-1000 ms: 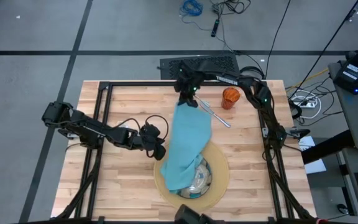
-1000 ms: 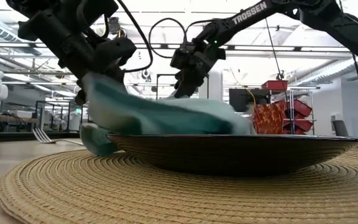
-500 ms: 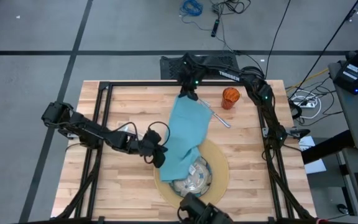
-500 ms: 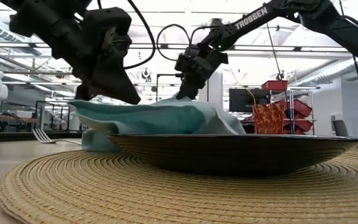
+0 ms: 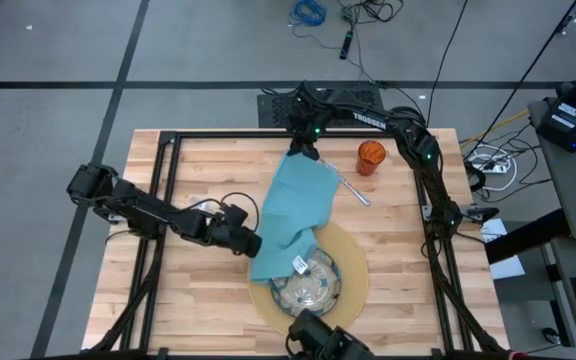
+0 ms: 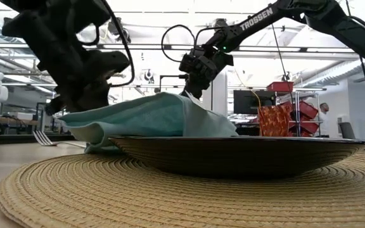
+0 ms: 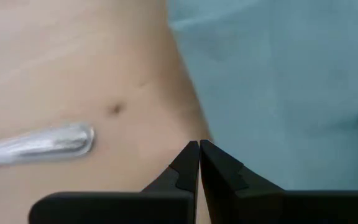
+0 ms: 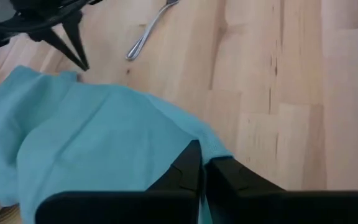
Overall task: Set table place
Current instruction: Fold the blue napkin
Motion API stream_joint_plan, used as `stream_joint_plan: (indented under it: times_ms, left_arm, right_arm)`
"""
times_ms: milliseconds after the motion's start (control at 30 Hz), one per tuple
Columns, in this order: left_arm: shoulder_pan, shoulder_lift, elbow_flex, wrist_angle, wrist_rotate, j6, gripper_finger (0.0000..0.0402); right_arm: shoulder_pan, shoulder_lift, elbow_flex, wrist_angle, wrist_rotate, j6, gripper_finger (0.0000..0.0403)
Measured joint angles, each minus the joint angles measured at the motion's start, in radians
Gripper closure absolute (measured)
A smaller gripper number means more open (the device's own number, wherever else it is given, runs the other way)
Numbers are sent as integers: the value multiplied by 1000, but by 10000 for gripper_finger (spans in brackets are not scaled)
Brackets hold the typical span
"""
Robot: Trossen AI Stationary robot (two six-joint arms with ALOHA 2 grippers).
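Wooden plank desk (image 5: 198,290) on grey floor, black rail frame around it; round tan mat (image 5: 353,275) at near centre with glass plate (image 5: 318,285) on it; teal napkin (image 5: 293,215) stretched from far centre down over the plate's left edge; right claw (image 5: 301,152) pinched shut on the napkin's far corner; left claw (image 5: 255,243) shut at the napkin's near-left edge, whether it grips cloth unclear; in left wrist view the closed tips sit right at the cloth edge beside a silver utensil handle (image 7: 39,144); orange cup (image 5: 370,156) far right; silver cutlery (image 5: 353,188) just right of napkin; fork (image 6: 43,138) on the desk at left in low view
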Motion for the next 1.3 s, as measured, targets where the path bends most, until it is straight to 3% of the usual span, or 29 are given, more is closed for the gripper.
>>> stream_joint_plan:
  times_ms: [200,367,700,1000,1100,1300]
  left_arm:
    - [9,0,-27,39,34,78,402]
    - [34,0,-33,-185,88,130,402]
    - [39,0,-7,-203,198,433,402]
    - [103,0,2,138,295,406,397]
    - [136,0,-20,143,373,380,369]
    - [168,-34,-125,186,419,267,260]
  right_arm:
    - [9,-5,0,-6,0,-5,403]
    - [10,-15,0,-27,-1,-21,403]
    - [10,-22,0,-42,0,-77,403]
    - [18,-22,0,-82,-2,-128,403]
    - [20,-22,0,-129,-8,-157,403]
    - [23,-32,0,-137,-53,-182,403]
